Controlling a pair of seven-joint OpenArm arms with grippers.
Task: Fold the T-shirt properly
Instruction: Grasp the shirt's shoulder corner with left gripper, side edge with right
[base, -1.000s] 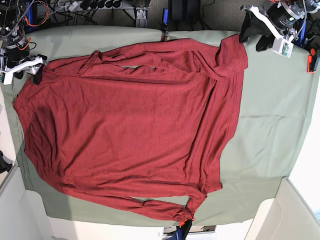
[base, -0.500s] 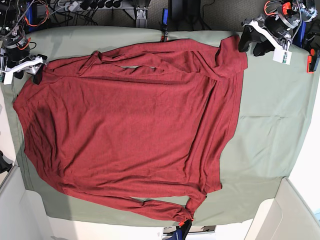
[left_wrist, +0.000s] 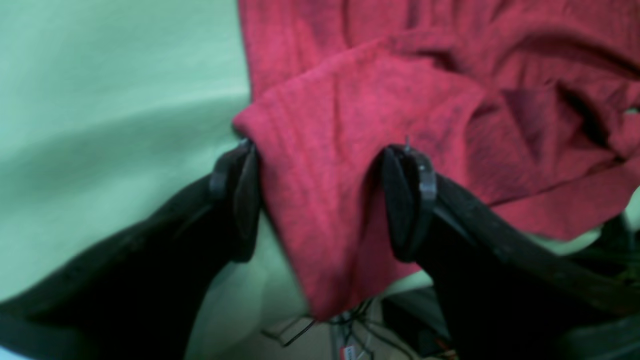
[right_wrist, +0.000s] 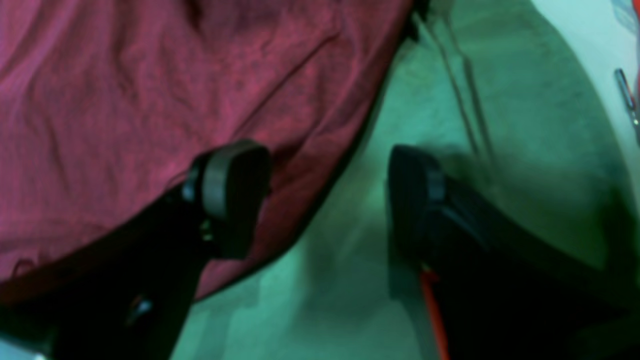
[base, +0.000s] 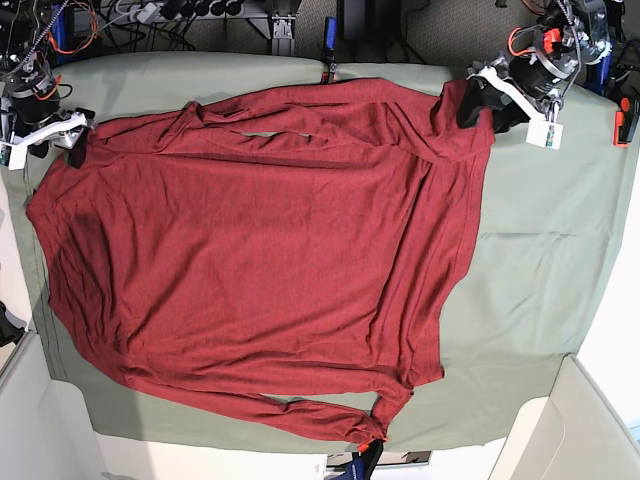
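Since the earlier base pics, left pincer (base: 483, 102) has come down to the T-shirt's (base: 270, 250) top corner; right pincer (base: 62, 140) hasn't shifted.

Base view: T-shirt lies spread nearly flat on the sage-green cloth (base: 540, 230) over the desk, one long sleeve folded across the far edge, the other along the near edge. Left pincer sits at the bunched corner on the view's right, right pincer at the opposite corner.

Left wrist view: left pincer (left_wrist: 325, 200) is part open, jaws straddling a rolled fold of T-shirt (left_wrist: 350, 150), one pad each side, not yet pinched. Looks like the hem corner, but blur makes that unsure.

Right wrist view: right pincer (right_wrist: 325, 200) spread wide; one finger rests over the T-shirt (right_wrist: 150, 100) edge, the other over bare cloth (right_wrist: 500, 125), nothing gripped.

To do it well: close both on the fabric edge only, w/o catching the cloth, then lift both corners together & level.
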